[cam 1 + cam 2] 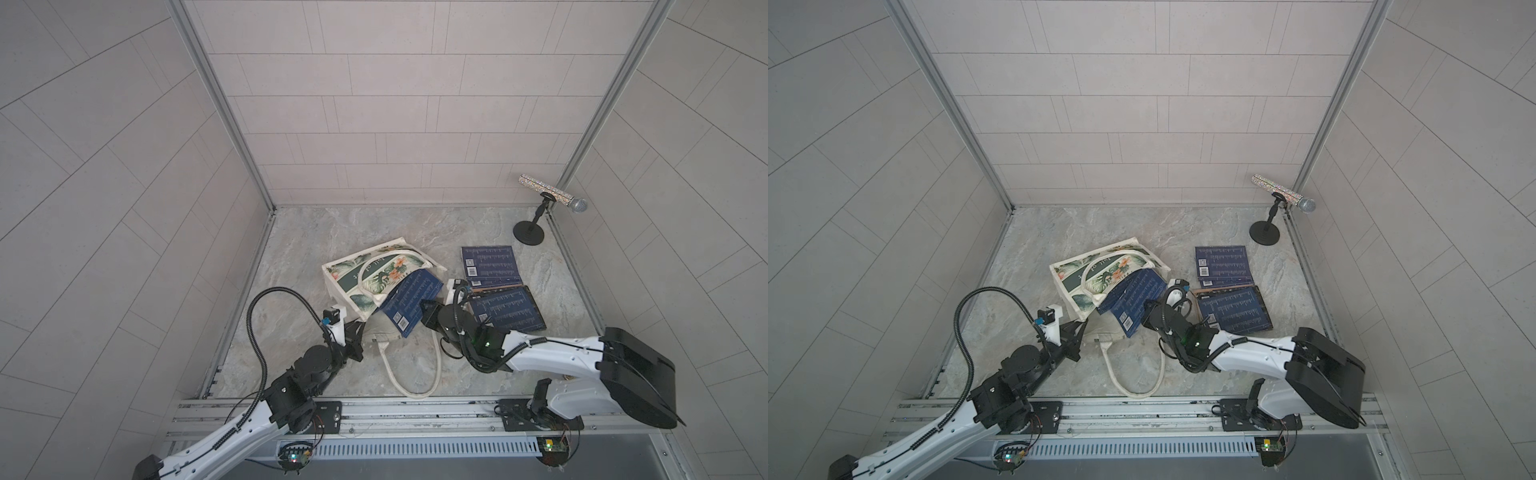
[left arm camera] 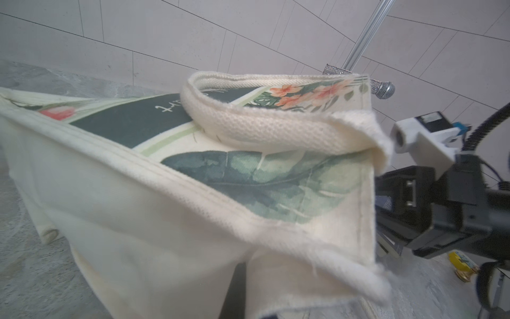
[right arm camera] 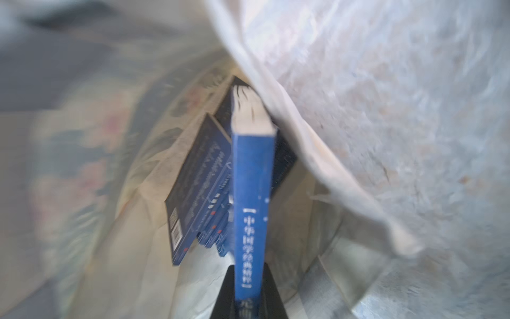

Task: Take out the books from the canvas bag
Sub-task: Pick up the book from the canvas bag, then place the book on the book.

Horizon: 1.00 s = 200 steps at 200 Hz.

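While the canvas bag (image 1: 353,274) lies on its side on the marble table (image 1: 324,232), the left gripper (image 1: 356,330) pinches its near corner, jaws tight. The right gripper (image 1: 428,309), at the bag's mouth, clamps the spine of a blue book (image 3: 252,193). More books (image 3: 198,187) sit inside. Other books (image 1: 492,266) lie flat on the table nearby.
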Tool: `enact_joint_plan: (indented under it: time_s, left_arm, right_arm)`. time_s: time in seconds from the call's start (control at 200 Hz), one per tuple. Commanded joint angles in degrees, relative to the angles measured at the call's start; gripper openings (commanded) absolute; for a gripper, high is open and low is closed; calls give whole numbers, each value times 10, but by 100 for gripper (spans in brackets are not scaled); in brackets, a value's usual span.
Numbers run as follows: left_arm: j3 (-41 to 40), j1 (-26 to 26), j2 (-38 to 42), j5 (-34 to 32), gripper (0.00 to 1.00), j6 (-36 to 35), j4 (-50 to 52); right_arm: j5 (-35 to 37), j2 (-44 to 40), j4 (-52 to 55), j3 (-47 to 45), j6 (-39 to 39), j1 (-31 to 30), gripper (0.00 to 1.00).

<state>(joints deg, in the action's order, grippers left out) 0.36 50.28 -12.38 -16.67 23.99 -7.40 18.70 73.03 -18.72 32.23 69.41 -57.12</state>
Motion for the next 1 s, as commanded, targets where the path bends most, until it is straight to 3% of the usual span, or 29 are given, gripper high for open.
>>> enact_joint_plan:
  time_s: [0.0, 0.115, 0.325, 0.505, 0.65, 0.786, 0.896, 0.996]
  left_arm:
    - [12, -1, 10, -24, 0, 1, -6]
    - [11, -1, 14, -22, 0, 1, -4]
    - [13, -1, 10, -24, 0, 0, -4]
    - [13, -1, 8, -25, 0, -2, -4]
    - [13, -1, 7, -25, 0, -1, -3]
    - [13, -1, 6, -24, 0, -2, -4]
    - [13, -1, 7, -24, 0, -2, -3]
    - [13, -1, 6, -24, 0, -3, -4]
  right_arm:
    - [-7, -72, 90, 1, -72, -3, 0]
    - [-5, -165, 158, -1, -114, -4, 0]
    - [84, -331, 273, 10, -177, 6, 0]
    - [90, -415, 366, 30, -189, 84, 0]
    - [36, -459, 393, 49, -191, 179, 0]
    - [-53, -413, 382, 60, -192, 285, 0]
    - [-182, -359, 287, 42, -168, 391, 0]
    - [-223, -323, 212, 21, -138, 442, 0]
